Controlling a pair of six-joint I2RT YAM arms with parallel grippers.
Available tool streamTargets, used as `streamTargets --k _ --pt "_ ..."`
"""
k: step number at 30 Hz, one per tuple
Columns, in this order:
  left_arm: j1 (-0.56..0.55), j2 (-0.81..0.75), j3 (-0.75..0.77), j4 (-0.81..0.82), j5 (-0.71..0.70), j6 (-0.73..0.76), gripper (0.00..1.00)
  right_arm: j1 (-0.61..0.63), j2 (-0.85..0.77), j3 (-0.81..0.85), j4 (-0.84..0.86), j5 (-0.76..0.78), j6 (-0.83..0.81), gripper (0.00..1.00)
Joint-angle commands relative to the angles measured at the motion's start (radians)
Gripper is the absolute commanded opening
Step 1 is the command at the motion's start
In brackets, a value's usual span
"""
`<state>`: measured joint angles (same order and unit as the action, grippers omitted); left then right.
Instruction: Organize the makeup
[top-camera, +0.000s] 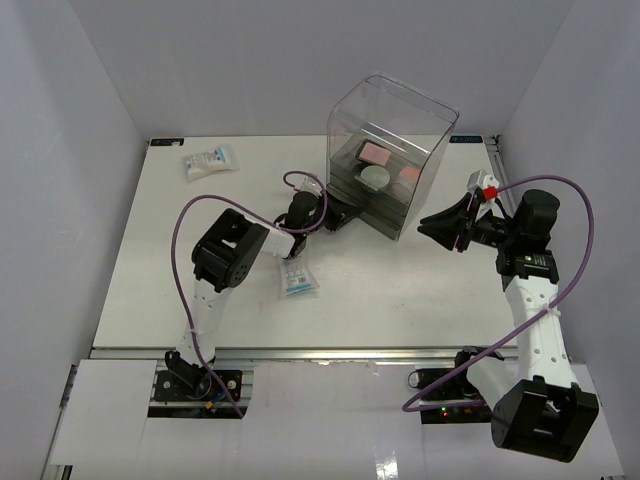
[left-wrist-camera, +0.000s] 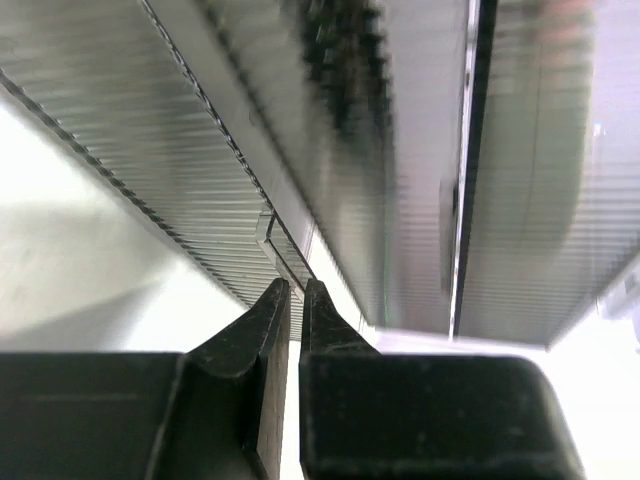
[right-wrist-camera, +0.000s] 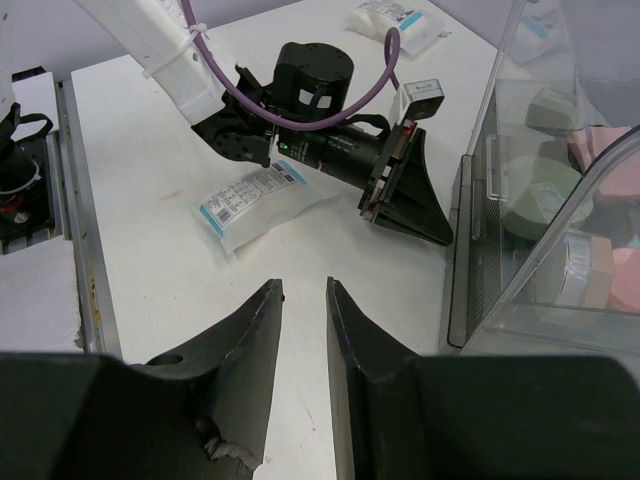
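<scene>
From above, the clear box with grey drawers stands on the white worktop at upper centre. A pink palette and a round pale compact show through its walls. One white-and-blue packet lies left of centre just below the left arm, and a second packet lies well apart at the upper left. The left gripper points at the lower left face of the box. The right gripper hangs to the right of the box, pointing left, touching nothing. In the left wrist view the jaws are drawn to a thin slit at lower centre. Their tips are at the lower end of a small clear tab on a ribbed grey drawer front; whether they pinch it I cannot tell. In the right wrist view the jaws at the bottom of the frame stand a little apart and hold nothing. The nearer packet lies at centre left beside the left arm, the second is cut off at the top edge, and round compacts and pink pieces sit inside the box at the right.
</scene>
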<state>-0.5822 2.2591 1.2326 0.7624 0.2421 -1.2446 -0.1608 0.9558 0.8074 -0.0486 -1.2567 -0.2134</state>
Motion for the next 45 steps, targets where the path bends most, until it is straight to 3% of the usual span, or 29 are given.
streamTargets --k 1,10,17,22,28,32,37,41,45 --pt "0.031 -0.092 -0.121 -0.008 0.035 0.091 0.00 -0.008 -0.001 -0.002 0.035 -0.009 0.000 0.31" --pt "0.035 -0.224 -0.289 0.008 0.081 0.158 0.01 -0.008 0.005 -0.016 0.070 -0.009 0.017 0.31" --pt "0.045 -0.293 -0.277 -0.036 0.093 0.211 0.45 -0.006 0.009 -0.049 0.134 -0.010 0.068 0.36" --pt "0.058 -0.394 -0.311 -0.051 0.118 0.272 0.58 0.004 0.008 -0.060 0.142 -0.010 0.069 0.41" --pt "0.099 -0.614 -0.403 -0.122 0.147 0.384 0.61 0.062 0.004 -0.057 0.098 0.035 0.031 0.46" --pt "0.159 -0.821 -0.428 -0.300 0.141 0.537 0.67 0.248 0.039 0.002 -0.050 0.230 -0.074 0.48" --pt "0.239 -1.124 -0.440 -0.633 0.050 0.819 0.85 0.490 0.186 0.121 -0.172 0.485 -0.148 0.54" --pt "0.254 -1.361 -0.497 -0.763 -0.087 1.025 0.92 0.634 0.379 0.273 -0.247 0.659 -0.076 0.58" --pt "0.252 -1.652 -0.610 -0.820 -0.217 1.098 0.98 0.732 0.569 0.430 -0.268 0.725 0.119 0.66"
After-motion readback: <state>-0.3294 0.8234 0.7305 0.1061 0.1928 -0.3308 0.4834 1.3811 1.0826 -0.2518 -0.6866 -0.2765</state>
